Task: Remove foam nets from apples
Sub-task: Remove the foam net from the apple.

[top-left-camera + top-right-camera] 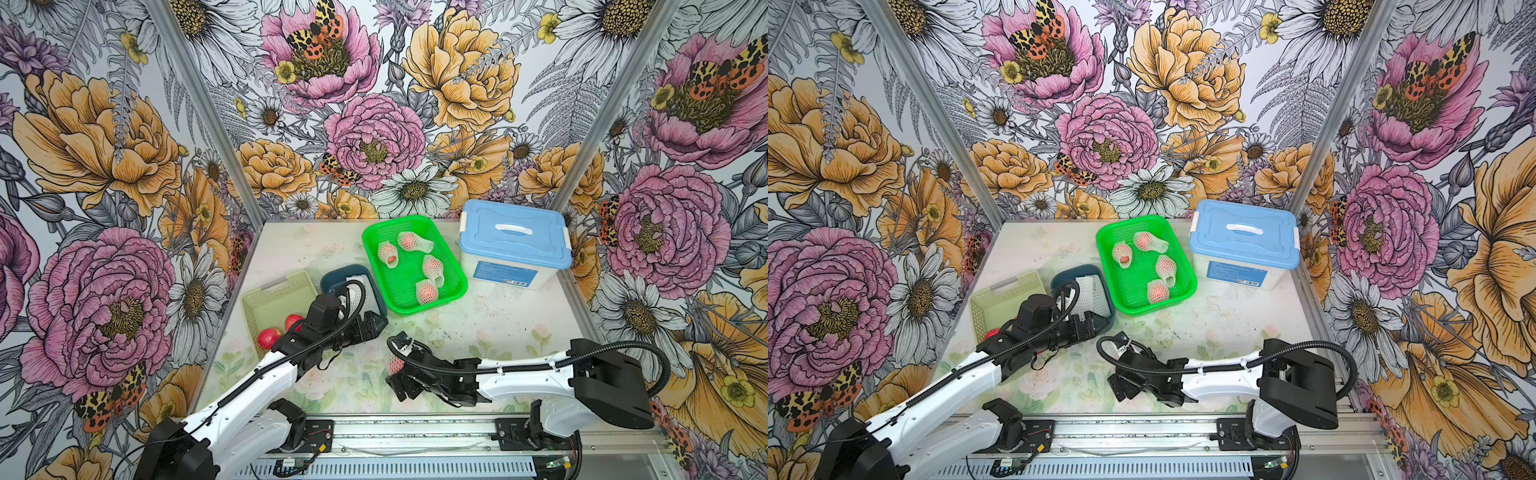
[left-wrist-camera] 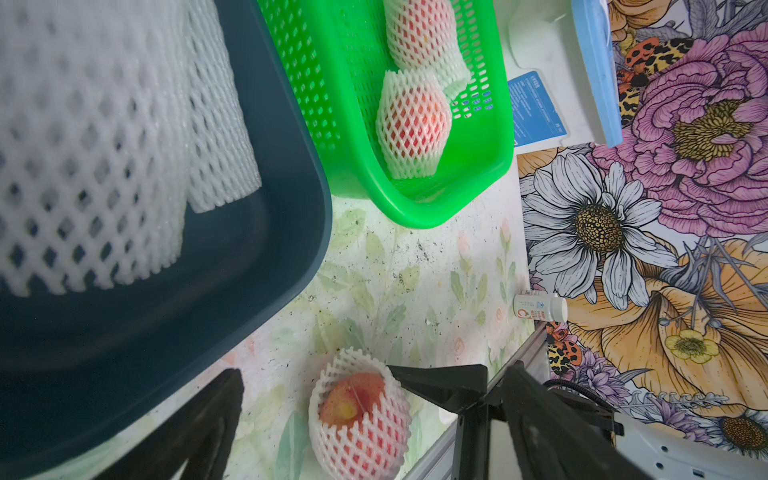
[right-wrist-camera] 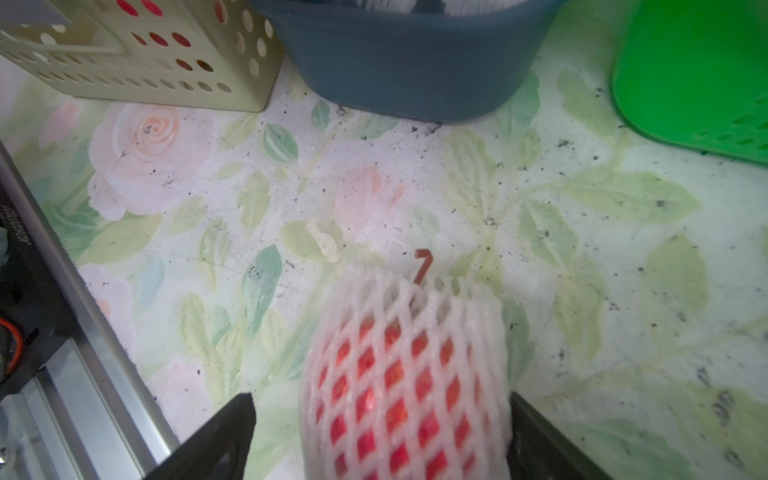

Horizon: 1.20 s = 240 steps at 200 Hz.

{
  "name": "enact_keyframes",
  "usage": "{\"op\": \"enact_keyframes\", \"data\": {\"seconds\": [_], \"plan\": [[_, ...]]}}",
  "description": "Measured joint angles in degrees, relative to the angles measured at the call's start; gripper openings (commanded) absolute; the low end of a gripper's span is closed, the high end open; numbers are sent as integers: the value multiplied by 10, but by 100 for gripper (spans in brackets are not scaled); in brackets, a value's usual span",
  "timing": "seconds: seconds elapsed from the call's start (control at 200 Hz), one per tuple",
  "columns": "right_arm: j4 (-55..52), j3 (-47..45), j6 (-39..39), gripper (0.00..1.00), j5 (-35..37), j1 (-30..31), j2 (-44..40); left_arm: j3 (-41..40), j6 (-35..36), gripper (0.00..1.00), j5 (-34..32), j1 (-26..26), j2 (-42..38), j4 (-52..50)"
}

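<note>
Floral counter (image 3: 582,199), near edge: apple (image 2: 353,401) in its foam net (image 3: 415,316) lies between parted jaws of right hand (image 3: 380,401), not yet clamped. Net's long axis runs straight ahead, open end toward left hand (image 1: 372,324), spread, empty.

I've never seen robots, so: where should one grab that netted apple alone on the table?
Likely grip the netted apple across its round belly, coming low from the front, where the right gripper straddles it; that leaves the net's open end free.
</note>
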Motion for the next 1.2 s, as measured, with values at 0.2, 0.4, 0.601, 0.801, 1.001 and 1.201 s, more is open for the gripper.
{"op": "enact_keyframes", "data": {"seconds": [0.2,0.4,0.601,0.801,1.001,1.201], "plan": [[-16,1,2,83,-7,-10,7,0,0,99,0,0,-12,0],[-19,8,-1,82,-21,-11,33,0,0,99,-2,0,-12,0],[-25,15,-6,78,-35,-11,42,0,2,99,-2,0,-5,0],[-28,14,-16,67,-39,-11,42,0,7,99,-2,0,3,0],[-28,-2,-36,58,-46,-11,27,4,10,99,-2,0,15,0],[-27,-20,-55,49,-54,-11,11,10,11,99,-2,0,15,0]]}}
